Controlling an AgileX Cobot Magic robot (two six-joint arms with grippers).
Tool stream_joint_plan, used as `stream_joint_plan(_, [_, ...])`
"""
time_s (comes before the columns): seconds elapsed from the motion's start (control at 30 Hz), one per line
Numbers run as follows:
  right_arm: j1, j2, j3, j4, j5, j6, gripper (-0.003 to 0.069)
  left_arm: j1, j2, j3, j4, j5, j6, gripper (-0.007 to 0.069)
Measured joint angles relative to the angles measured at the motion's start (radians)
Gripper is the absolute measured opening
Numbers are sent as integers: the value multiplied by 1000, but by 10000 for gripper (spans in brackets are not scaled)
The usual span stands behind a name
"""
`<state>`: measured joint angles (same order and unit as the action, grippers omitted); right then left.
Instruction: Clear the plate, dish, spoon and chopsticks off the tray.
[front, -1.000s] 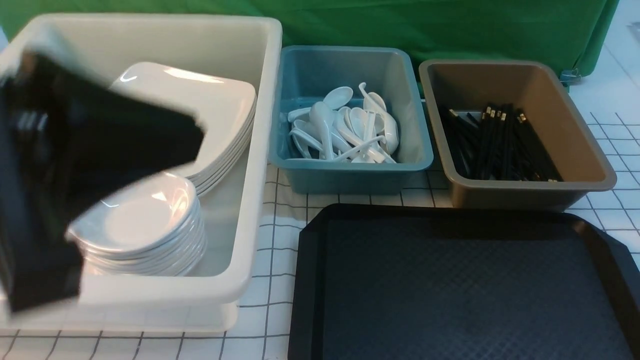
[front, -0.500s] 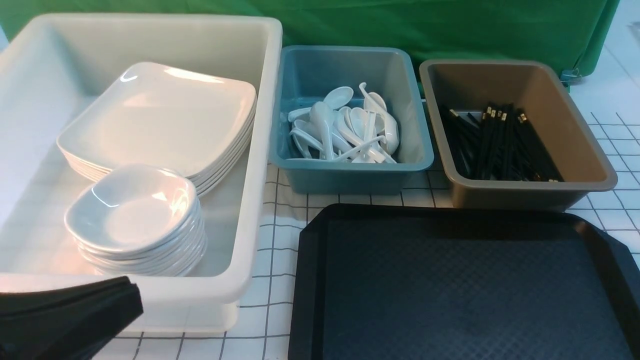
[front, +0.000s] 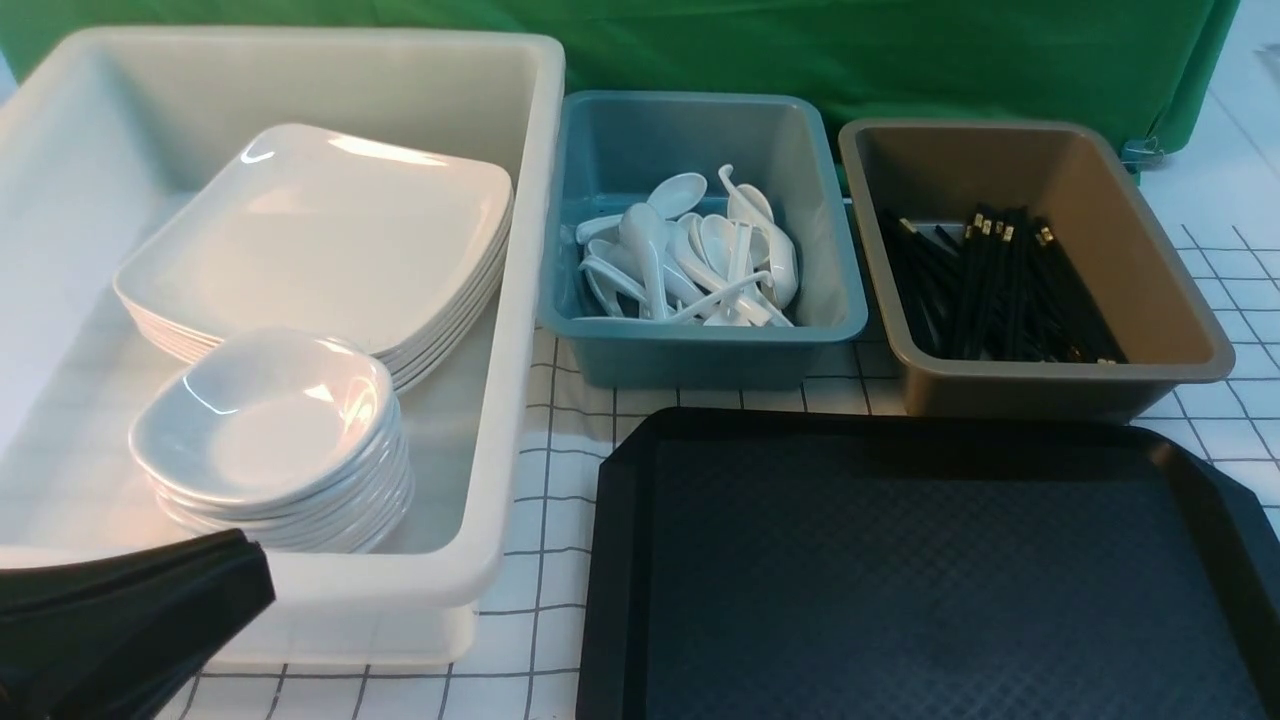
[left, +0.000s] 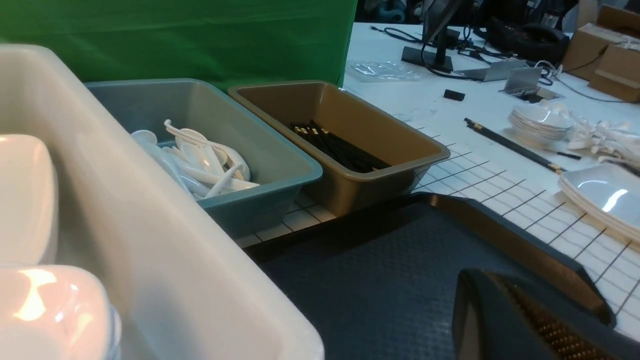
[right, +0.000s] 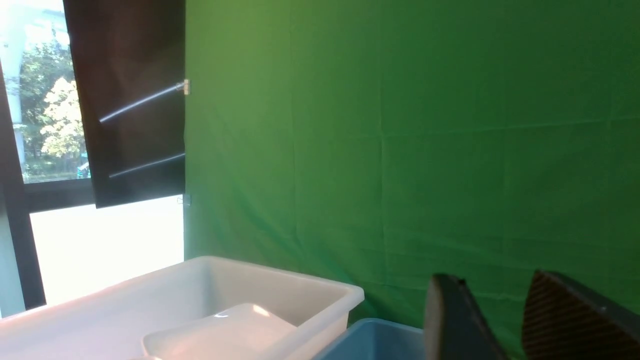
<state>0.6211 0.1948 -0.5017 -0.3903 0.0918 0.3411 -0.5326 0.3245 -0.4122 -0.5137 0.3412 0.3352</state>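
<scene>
The black tray (front: 900, 580) lies bare at 5 o'clock on the bench (front: 560, 560). The plate (front: 330, 230) tops the stack in the white tub (front: 520, 300) at 9, the chopsticks (front: 1010, 285) lie in the brown tub (front: 1150, 270) at 2 with their long axis 6-to-12 and gold bands far, and the spoon (front: 650, 250) is in the teal tub (front: 700, 345) at 12. Both the right jaws stand apart and empty, the left jaws are shut and empty; risk: the left arm (front: 120, 620), low at the white tub's near wall, could knock it if swung forward.

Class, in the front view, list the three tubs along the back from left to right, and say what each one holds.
White tub with plates and dishes → teal tub with spoons → brown tub with chopsticks.
</scene>
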Motion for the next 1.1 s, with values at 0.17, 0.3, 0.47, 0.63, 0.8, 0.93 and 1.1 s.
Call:
stream_joint_plan(0.17, [0, 0, 0, -1, 0, 0, 239, 0, 0, 0, 89, 0, -1, -3])
stream_joint_plan(0.3, [0, 0, 0, -1, 0, 0, 239, 0, 0, 0, 185, 0, -1, -2])
stream_joint_plan(0.47, [0, -1, 0, -2, 0, 0, 239, 0, 0, 0, 272, 0, -2, -2])
stream_joint_plan(0.63, [0, -1, 1, -2, 0, 0, 239, 14, -23, 19, 360, -7, -124, -2])
stream_joint_plan(0.8, [0, -1, 3, -2, 0, 0, 239, 194, -126, 133, 434, -58, -253, -2])
stream_joint_plan(0.93, [0, -1, 3, -2, 0, 0, 239, 377, -231, 271, 490, -157, -265, -2])
stream_joint_plan(1.1, [0, -1, 3, -2, 0, 0, 241, 533, -318, 400, 501, -204, -289, -2])
